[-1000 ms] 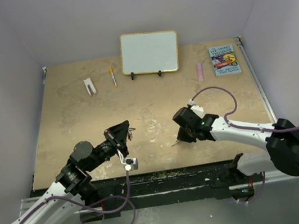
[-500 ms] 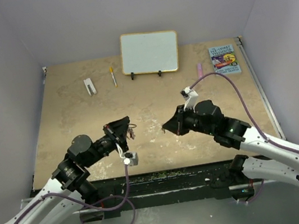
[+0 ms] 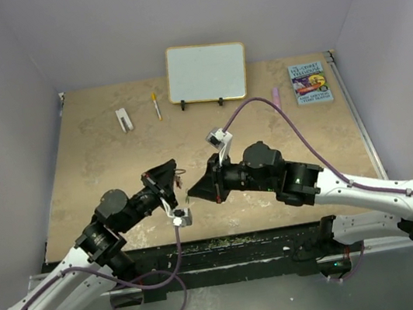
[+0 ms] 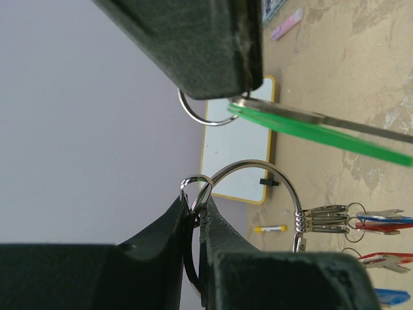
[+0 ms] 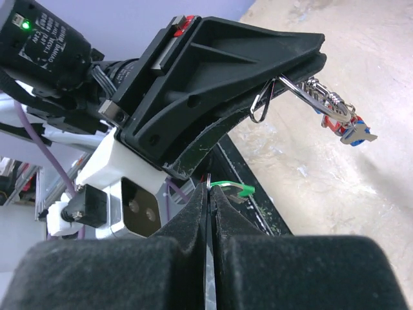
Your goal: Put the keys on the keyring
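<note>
1. Fingers [image 5: 184, 223] of the right gripper [image 5: 210, 194], bottom centre of its wrist view, pinch the green-tagged key [image 5: 233, 188].
2. Left gripper [image 4: 195, 203], bottom of its view, clamps the keyring [image 4: 255, 163]; red- and blue-tagged keys [image 4: 381, 224] hang lower right.
3. Both grippers sit close together mid-frame in the top view.
4. Whiteboard [image 3: 207, 72] stands top centre.

The right hand [image 5: 210, 188] fills the bottom edge, its two dark fingers pressed together on the green-tagged key [image 5: 231, 188]. Above it the left hand [image 5: 298, 64] pinches the keyring [image 5: 261, 106] — keys [image 5: 345, 126] with red and blue tags hang from it, seen against the beige worktop [image 5: 361, 194].
</note>
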Motion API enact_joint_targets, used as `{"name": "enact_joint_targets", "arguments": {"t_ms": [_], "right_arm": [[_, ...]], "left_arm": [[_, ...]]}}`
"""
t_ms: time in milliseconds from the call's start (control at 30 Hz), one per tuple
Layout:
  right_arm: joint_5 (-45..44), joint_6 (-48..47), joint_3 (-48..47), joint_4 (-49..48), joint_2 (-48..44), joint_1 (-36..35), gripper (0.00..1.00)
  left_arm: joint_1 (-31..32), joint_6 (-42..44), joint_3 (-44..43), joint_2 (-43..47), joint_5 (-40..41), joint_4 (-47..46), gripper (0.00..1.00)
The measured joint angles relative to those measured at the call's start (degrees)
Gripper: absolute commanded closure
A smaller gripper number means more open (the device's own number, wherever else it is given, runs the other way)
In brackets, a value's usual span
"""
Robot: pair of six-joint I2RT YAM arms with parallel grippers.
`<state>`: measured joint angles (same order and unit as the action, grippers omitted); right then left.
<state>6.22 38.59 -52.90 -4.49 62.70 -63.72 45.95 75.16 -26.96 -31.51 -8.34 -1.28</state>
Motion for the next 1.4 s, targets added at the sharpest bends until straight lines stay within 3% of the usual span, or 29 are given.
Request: {"name": "enact_joint_targets", "arguments": {"t_ms": [300, 633, 933, 1400], "right_arm": [[0.02, -0.04, -1.18, -0.61, -0.2, -0.55, 1.0], [-0.07, 2.51, -4.31, -0.35, 0.39, -1.16, 1.0], [-1.11, 8.57, -7.76, 5.16, 4.24, -1.16, 1.0], [-4.68, 18.08, -7.32, 11.39, 2.03, -0.2, 1.0]], "left_arm": [[0.04, 3.61, 5.49, 5.51, -1.75, -6.56, 0.96], [0.22, 8.31, 8.92, 4.52, -3.21, -13.86, 0.96], [0.26, 14.21, 10.86, 3.67, -4.37, -18.36, 0.96], [0.33, 23.63, 14.25, 5.57, -7.43, -20.17, 0.96]]}}
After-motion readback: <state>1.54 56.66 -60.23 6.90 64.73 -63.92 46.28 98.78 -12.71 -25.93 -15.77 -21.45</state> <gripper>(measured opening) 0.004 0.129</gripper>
